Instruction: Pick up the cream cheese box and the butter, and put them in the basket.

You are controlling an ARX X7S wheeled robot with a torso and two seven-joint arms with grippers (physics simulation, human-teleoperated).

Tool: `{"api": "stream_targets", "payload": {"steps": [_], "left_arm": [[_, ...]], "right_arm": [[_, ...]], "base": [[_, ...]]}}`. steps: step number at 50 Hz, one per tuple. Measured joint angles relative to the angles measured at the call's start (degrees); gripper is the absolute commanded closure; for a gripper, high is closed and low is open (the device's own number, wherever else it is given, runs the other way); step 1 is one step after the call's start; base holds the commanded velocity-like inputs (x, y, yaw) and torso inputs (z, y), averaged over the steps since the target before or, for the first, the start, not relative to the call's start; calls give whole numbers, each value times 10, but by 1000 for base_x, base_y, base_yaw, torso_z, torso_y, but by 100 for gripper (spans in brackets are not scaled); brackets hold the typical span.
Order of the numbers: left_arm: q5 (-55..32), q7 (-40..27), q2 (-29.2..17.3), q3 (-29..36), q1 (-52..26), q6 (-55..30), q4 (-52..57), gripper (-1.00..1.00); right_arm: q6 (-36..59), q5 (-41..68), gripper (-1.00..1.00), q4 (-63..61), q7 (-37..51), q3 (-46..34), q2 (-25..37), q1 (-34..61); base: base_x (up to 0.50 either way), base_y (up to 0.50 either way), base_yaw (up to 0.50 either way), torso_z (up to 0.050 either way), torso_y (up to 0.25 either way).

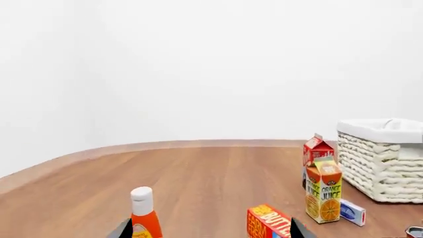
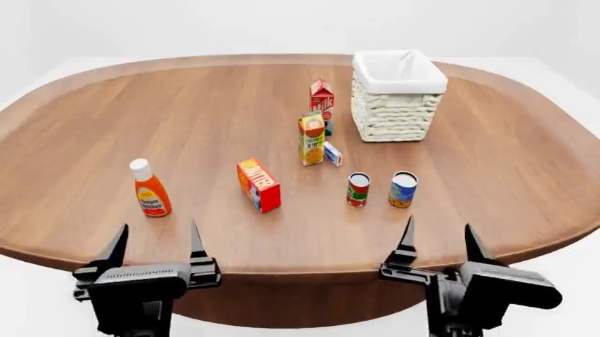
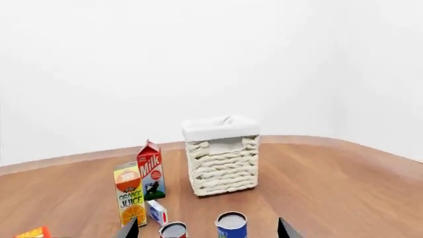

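Butter [image 2: 258,184] lies on the wooden table [image 2: 187,112] near the middle, a red and orange brick well apart from both arms. Right of it and a little farther off stands the orange juice carton [image 2: 312,139], and the cream cheese box [image 2: 332,154], small and blue-and-white, sits just beside that carton's right side; whether the two touch is hard to tell from the head view. Behind the juice stands the red milk carton [image 2: 322,97]. The basket [image 2: 398,105], white woven with a cloth lining, is at the far right of the group, near the milk carton but apart from it. Two cans stand nearer the robot: a red-labelled can [image 2: 358,189] and, to its right, a blue-labelled can [image 2: 403,189]. A ketchup bottle [image 2: 149,188] with a white cap stands alone at the left.

The left gripper [image 2: 156,246] hovers at the near table edge with its fingers spread and nothing between them. The right gripper [image 2: 439,244] is likewise spread wide and empty, at the near edge in front of the cans.
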Motion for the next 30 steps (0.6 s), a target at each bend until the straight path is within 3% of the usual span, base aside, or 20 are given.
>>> {"api": "stream_targets", "payload": {"steps": [11,30], "left_arm": [[2,-40,-24,-55,12,25,99,-100],[7,-72,-42,-89,29,62,169,-100]], "right_arm": [[-59,51,-100,-81,12,41,15,1],[-73,74,-100,-172,9,28,43,-18]], "base": [[92,0,0,0,0],[489,0,0,0,0]]}}
